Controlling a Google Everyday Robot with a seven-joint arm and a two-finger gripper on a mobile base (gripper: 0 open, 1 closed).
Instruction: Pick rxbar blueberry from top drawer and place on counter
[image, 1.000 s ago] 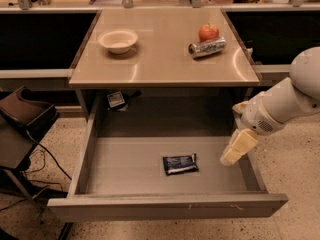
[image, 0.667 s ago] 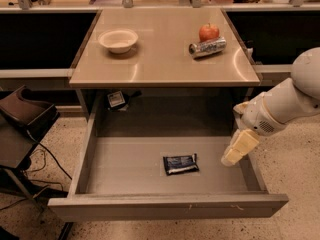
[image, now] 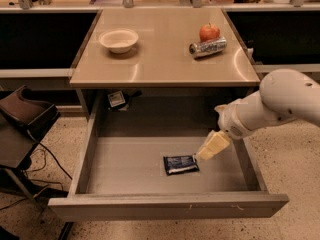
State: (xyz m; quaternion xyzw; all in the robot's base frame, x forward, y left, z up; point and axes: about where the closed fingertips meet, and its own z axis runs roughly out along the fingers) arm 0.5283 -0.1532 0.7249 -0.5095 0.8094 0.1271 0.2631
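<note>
The rxbar blueberry [image: 180, 164], a dark navy bar with pale lettering, lies flat on the bottom of the open grey top drawer [image: 125, 171], right of its middle. My gripper [image: 209, 149] reaches down into the drawer from the right, its pale tips just at the bar's right end. The white arm comes in from the right edge of the view. The tan counter [image: 160, 59] sits above the drawer.
On the counter stand a white bowl [image: 119, 39] at the left, and a red apple [image: 209, 32] with a silver can [image: 207, 47] lying on its side at the right. A dark chair [image: 25, 116] stands left of the drawer.
My gripper has moved left and a little down inside the drawer, from well right of the bar to its right end. The bar has not moved.
</note>
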